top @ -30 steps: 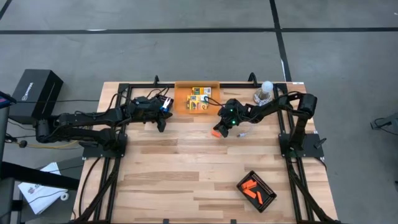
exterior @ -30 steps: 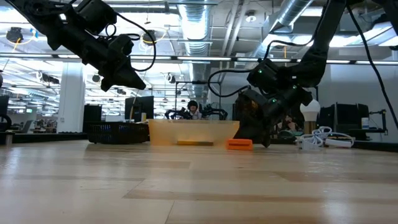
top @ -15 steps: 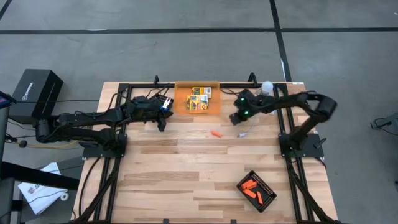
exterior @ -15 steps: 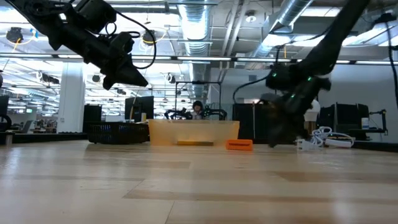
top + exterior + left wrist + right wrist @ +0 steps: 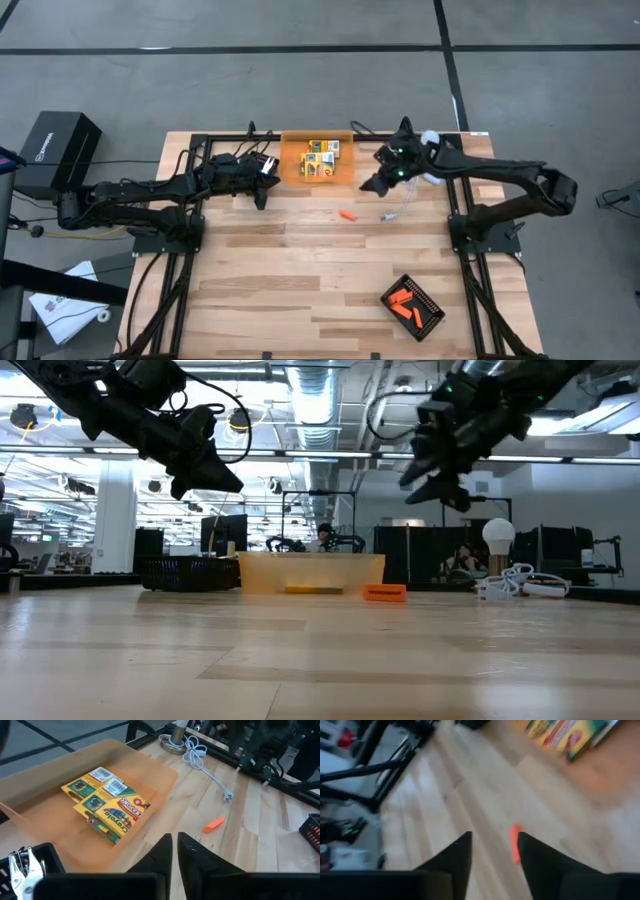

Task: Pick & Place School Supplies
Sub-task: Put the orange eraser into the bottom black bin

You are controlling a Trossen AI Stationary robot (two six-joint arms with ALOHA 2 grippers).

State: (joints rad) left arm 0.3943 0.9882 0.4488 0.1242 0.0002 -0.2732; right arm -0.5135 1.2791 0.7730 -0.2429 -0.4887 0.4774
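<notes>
An orange stick [image 5: 346, 216] lies on the tabletop [image 5: 300, 270], long axis running ten to four o'clock. The right gripper [image 5: 372, 184], fingers parted and empty, hangs toward its one o'clock. The left gripper [image 5: 261, 199], nearly closed and empty, waits toward nine o'clock.

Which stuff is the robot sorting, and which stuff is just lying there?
For the job:
- crayon boxes in the orange tray
- loose orange stick
- orange sticks in the black tray

Just lying about:
- white cable
- round bulb
</notes>
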